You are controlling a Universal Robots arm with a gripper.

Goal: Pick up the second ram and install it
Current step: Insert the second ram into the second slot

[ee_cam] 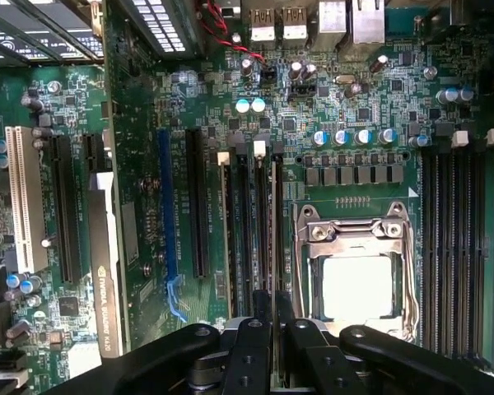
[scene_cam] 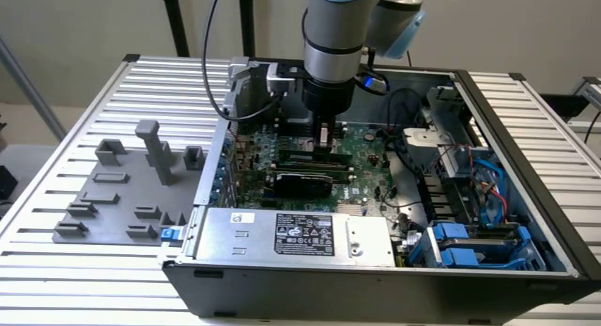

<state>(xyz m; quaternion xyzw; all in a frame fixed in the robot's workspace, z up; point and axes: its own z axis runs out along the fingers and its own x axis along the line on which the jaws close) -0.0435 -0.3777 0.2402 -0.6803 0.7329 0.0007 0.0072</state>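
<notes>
Holding the ram (ee_cam: 277,239) edge-on, my gripper (ee_cam: 273,317) clamped on its top edge, I judge insertion in hand: it stands over the slots (ee_cam: 245,239) beside the socket (ee_cam: 356,271); seating calls for straight, even pressure.

The open black metal computer case (scene_cam: 526,199) sits on the slatted white metal table (scene_cam: 66,115). Inside the case lies the green motherboard (scene_cam: 362,153). Toward the exterior view's left of the case, on the table, rests the flat grey plastic holder tray (scene_cam: 103,199). In the case's near corner, before the motherboard, sits the silver boxy power supply (scene_cam: 295,231). The black two-fingered gripper (scene_cam: 324,139) hangs over the motherboard, in the wrist view beside the square silver processor socket (ee_cam: 354,263).
</notes>
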